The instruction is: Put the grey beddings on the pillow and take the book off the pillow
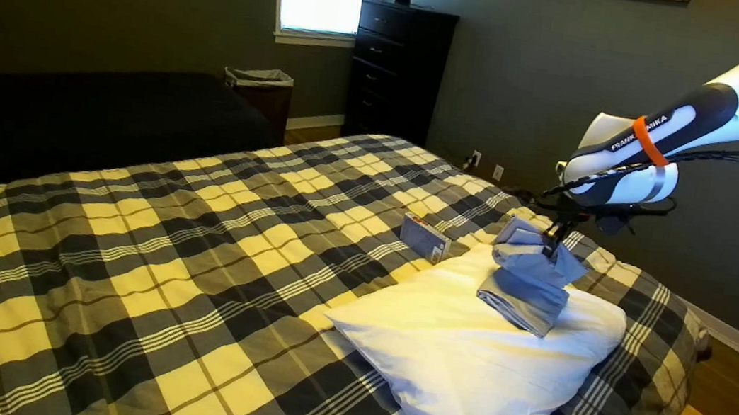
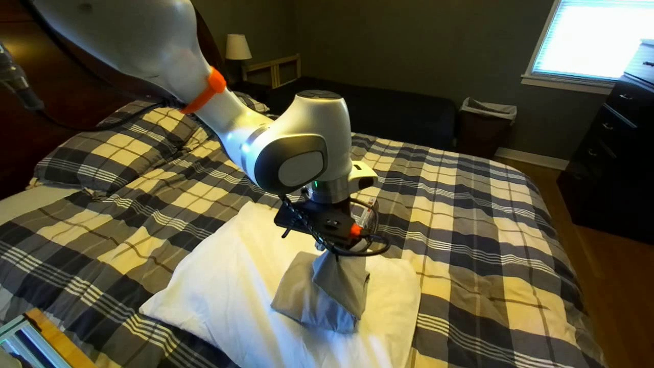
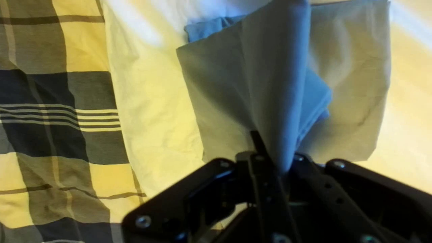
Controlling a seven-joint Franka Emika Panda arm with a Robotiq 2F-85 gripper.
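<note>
Grey beddings hang directly below the end effector, clamped on their fold | pillow beneath, lower right in an exterior view | book beside pillow

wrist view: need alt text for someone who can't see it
The black gripper, at the bottom of the picture, pinches a raised fold of the grey beddings, whose lower layers spread over the white pillow, tinted yellow in places. A yellow-and-dark plaid bedspread fills the left edge.
</note>
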